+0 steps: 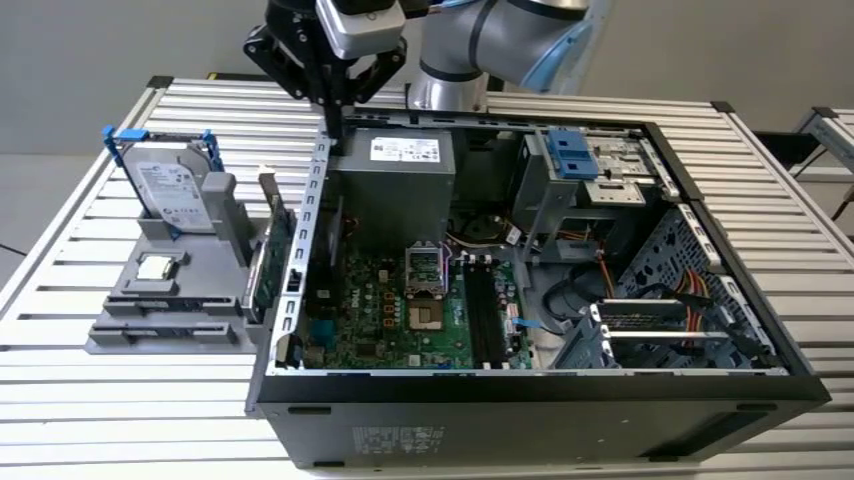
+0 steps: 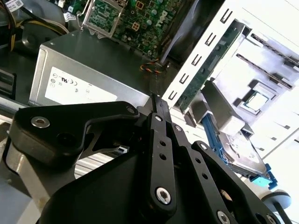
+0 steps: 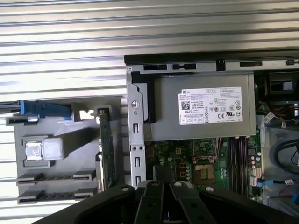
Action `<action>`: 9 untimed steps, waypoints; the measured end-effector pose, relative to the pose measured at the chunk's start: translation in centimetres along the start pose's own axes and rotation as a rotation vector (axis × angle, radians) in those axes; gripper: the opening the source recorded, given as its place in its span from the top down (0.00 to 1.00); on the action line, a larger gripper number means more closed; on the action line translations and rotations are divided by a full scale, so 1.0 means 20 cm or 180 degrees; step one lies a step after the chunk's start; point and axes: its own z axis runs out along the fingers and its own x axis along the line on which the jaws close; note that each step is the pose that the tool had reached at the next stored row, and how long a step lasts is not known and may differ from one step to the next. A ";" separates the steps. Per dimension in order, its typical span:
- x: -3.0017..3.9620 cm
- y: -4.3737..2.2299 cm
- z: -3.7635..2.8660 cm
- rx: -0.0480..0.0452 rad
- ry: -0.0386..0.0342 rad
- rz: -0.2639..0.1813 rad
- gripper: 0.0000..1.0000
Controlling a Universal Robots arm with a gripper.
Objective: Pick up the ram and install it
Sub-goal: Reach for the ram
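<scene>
- The arm is cut off by the upper edge of the exterior view. Its gripper hangs tips-down over the far corner of the open computer case, at the edge of the power supply.
- The jaws are clenched: the thin black fingers meet at their tips with nothing between them.
- The ram, a thin dark green board, stands on its long edge in a slot of the grey plastic holder. It is just outside the case wall, toward the exterior view's left, and its lower edge is sunk out of sight.
- In the first wrist view the gripper's black body covers part of the green motherboard.
- The power supply is a grey metal box with a white label of small print.
- On the holder, a silver hard drive stands upright in a blue frame, and a small square chip lies flat.
- Everything rests on a slatted metal table.
</scene>
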 end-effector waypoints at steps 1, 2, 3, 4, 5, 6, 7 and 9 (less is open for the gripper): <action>0.004 0.000 0.000 0.0000 0.0000 -0.0001 1.00; 0.008 -0.001 0.000 0.0000 0.0002 -0.0002 1.00; 0.013 -0.001 0.000 0.0000 0.0003 -0.0004 1.00; 0.018 -0.001 -0.001 0.0000 0.0005 -0.0011 1.00; 0.023 -0.002 -0.001 0.0000 0.0005 -0.0020 1.00; 0.029 -0.002 -0.001 0.0000 0.0006 -0.0029 1.00; 0.035 -0.003 -0.001 0.0000 0.0006 -0.0038 1.00; 0.046 -0.003 -0.001 -0.0001 0.0007 -0.0051 1.00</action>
